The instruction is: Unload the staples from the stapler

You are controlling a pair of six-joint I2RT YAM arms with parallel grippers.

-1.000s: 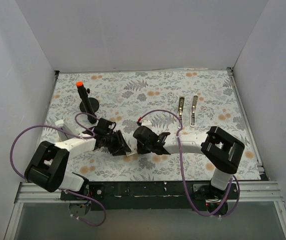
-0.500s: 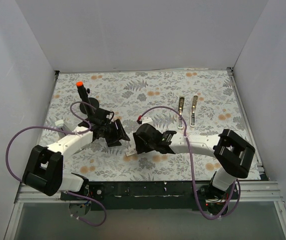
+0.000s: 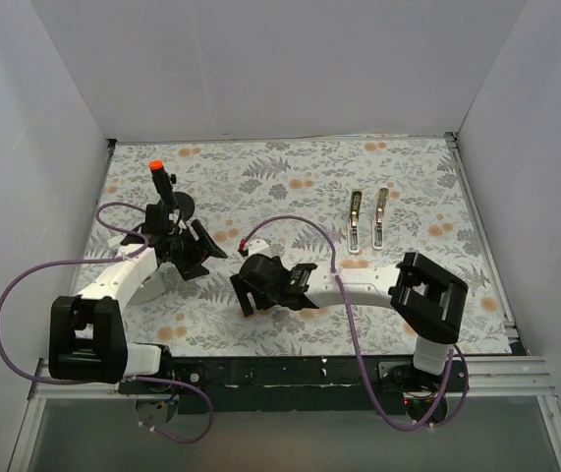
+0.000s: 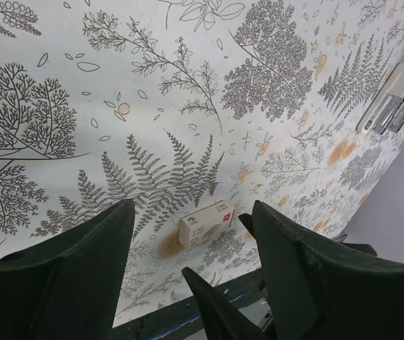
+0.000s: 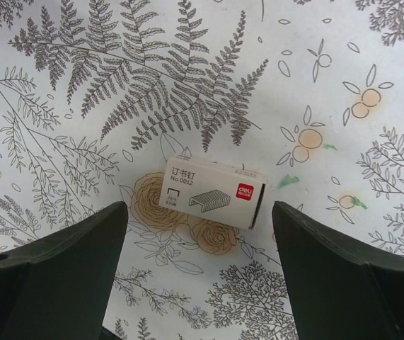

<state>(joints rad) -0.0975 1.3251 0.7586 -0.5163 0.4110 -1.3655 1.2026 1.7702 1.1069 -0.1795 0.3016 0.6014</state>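
The stapler (image 3: 368,218) lies at the back right as two narrow silvery arms side by side, and shows again at the right edge of the left wrist view (image 4: 393,106). No loose staples show in any view. My left gripper (image 3: 199,252) (image 4: 193,212) is open and empty, well left of the stapler. My right gripper (image 3: 245,291) (image 5: 198,212) stands wide open just above a small white staple box (image 5: 212,193) (image 4: 206,223), which lies flat on the cloth between its fingers without touching them.
A black stand with an orange tip (image 3: 167,192) stands at the back left, close behind my left gripper. The leaf-patterned cloth (image 3: 290,187) covers the table, with white walls on three sides. A dark fingertip of the right gripper (image 4: 216,304) pokes into the left wrist view.
Both grippers have opened. The left one has drawn back to the far left, towards the black stand. The right one has shifted left and now hangs over the small box.
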